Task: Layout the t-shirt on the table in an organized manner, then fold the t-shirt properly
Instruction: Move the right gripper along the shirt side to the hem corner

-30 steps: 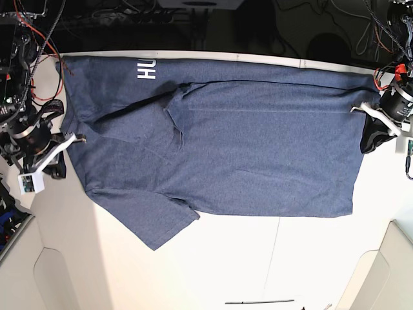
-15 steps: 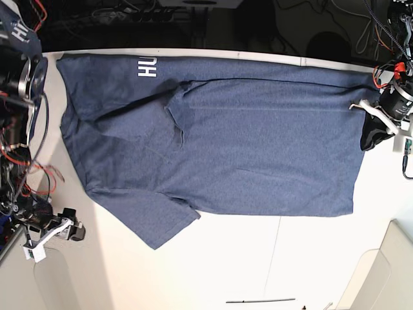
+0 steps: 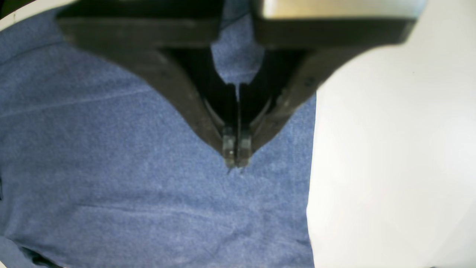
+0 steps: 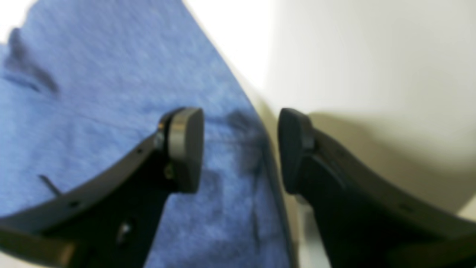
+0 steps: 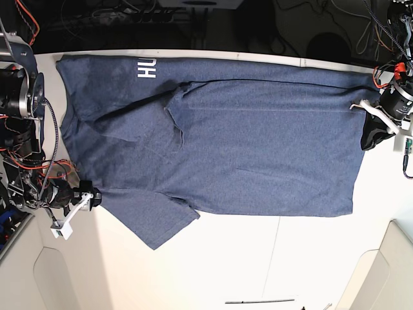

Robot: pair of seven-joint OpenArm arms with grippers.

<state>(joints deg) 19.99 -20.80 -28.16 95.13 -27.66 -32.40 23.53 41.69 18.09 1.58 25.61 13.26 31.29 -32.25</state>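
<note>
Left wrist view
shirt position: t-shirt [image 3: 130, 167] filling the left and centre, one straight edge running top to bottom, bare table [image 3: 390, 149] to the right of it
left claw: left gripper [image 3: 234, 158] with jaws pressed together, tips well above the cloth just inside that edge; no fabric pinched, no fold seen between the tips
bearing: cloth on every side of the tips except the right

Right wrist view
shirt position: blurred blue cloth [image 4: 111, 111] on the left, its edge slanting down between the two pads
right claw: right gripper [image 4: 240, 149] spread wide, nothing held; one pad [image 4: 184, 149] over the cloth, the other over the pale table [image 4: 334, 56]
bearing: shirt edge straddled, a short way beyond the pads; contact not possible to tell

Base view
shirt position: spread across the far half of the table [image 5: 271, 258], lettering near the far left corner, one sleeve poking toward the near side at left
long axis: left to right in this view, collar to hem
left claw: closed [image 5: 373, 113] above the shirt's right-hand edge
right claw: parted [image 5: 72, 213] just beside the left-hand edge, near the protruding sleeve
nearer arm: right one for that sleeve and the left-side wrinkles; cloth lying just to the view's right of its claw
judgement: layout not finished
</note>
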